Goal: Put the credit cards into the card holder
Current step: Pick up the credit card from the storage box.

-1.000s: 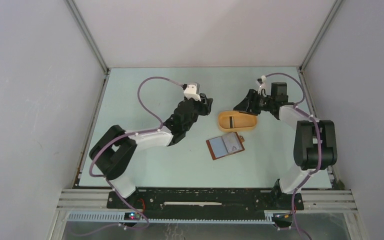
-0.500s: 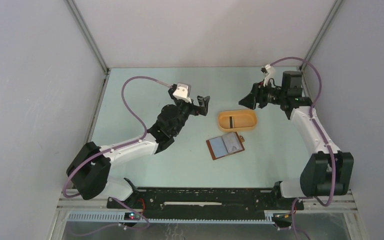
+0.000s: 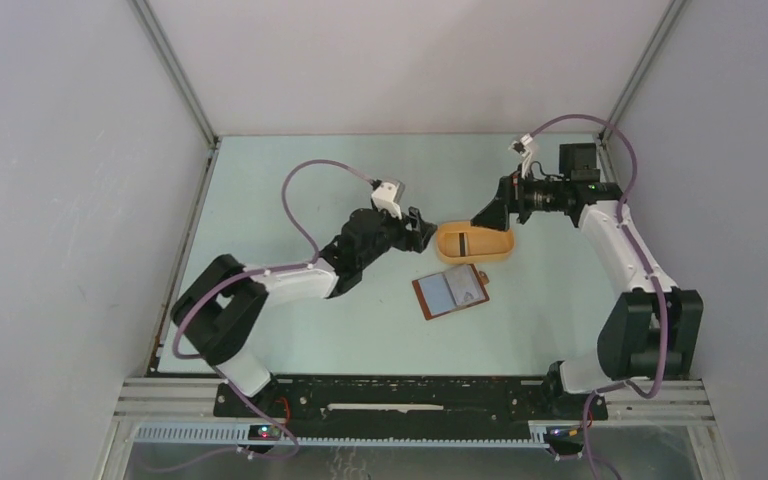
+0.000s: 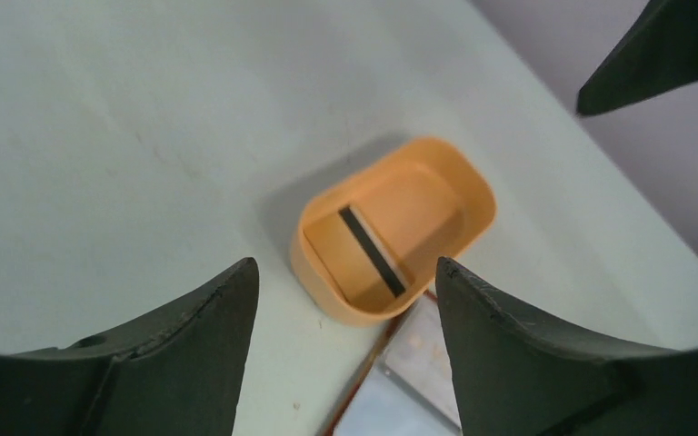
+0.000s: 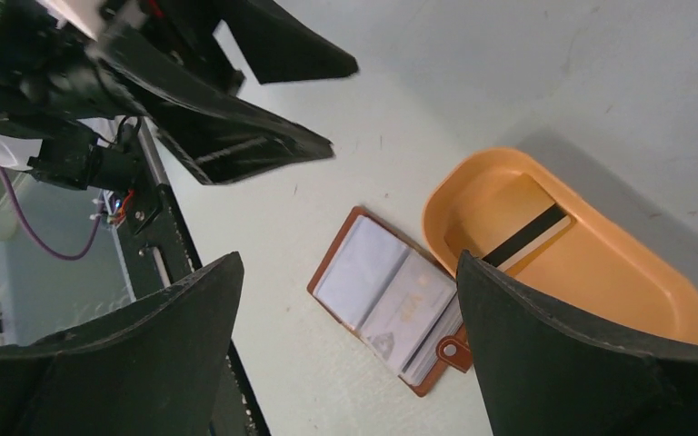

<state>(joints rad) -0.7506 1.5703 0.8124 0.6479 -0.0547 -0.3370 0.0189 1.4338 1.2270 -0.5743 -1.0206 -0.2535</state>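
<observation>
1. Tray (image 3: 501, 252), orange-yellow and oval, sits mid-surface (image 3: 380, 340) in the top view, its long axis running left to right. One credit card (image 3: 463, 243) with a dark stripe lies in its left half. The card holder (image 3: 451, 292) lies open and flat just nearer the arm bases, apart from the tray. The left tool (image 3: 422, 232) is just beside the tray's left end, so it looks the nearer to the card. The right tool (image 3: 487, 212) hangs by the far rim.

2. In the left wrist view, the left tool (image 4: 345, 263) stands well open with nothing between its fingers. The tray (image 4: 477, 182) lies straight ahead. The credit card (image 4: 377, 250) rests on its floor, stripe running diagonally. A corner of the card holder (image 4: 400, 386) shows below.

3. In the right wrist view, the right tool (image 5: 347, 263) gapes wide and empty, facing the card holder (image 5: 391, 300). The holder's pale panels may be sleeves or cards; I cannot tell. The tray (image 5: 441, 195) with its credit card (image 5: 509, 241) lies just beside it.
</observation>
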